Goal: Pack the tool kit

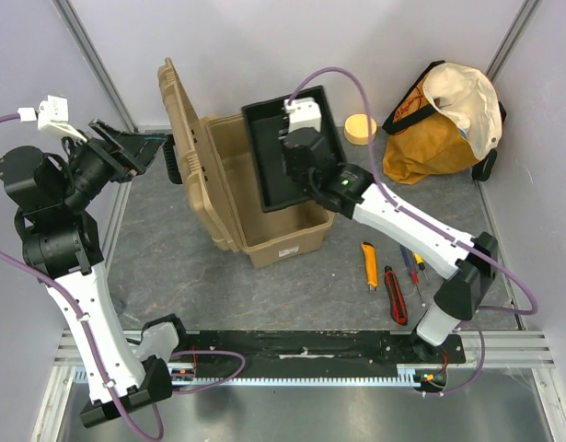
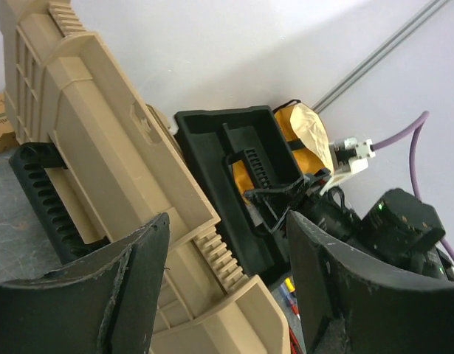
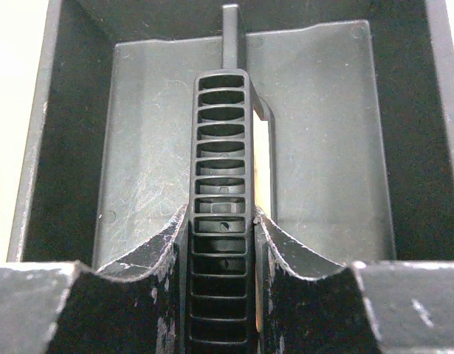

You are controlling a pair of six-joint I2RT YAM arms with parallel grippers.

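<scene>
Toolbox (image 1: 292,241) sits open mid-scene, lid (image 1: 186,138) up on its left. R gripper (image 3: 221,225) pinches ribbed handle (image 3: 221,147) of black tray (image 1: 264,175), tilted over box. L gripper (image 2: 227,228) spread, empty, by lid.

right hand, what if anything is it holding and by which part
The right hand grips the black tray by its ribbed centre handle. The left hand holds nothing.
</scene>
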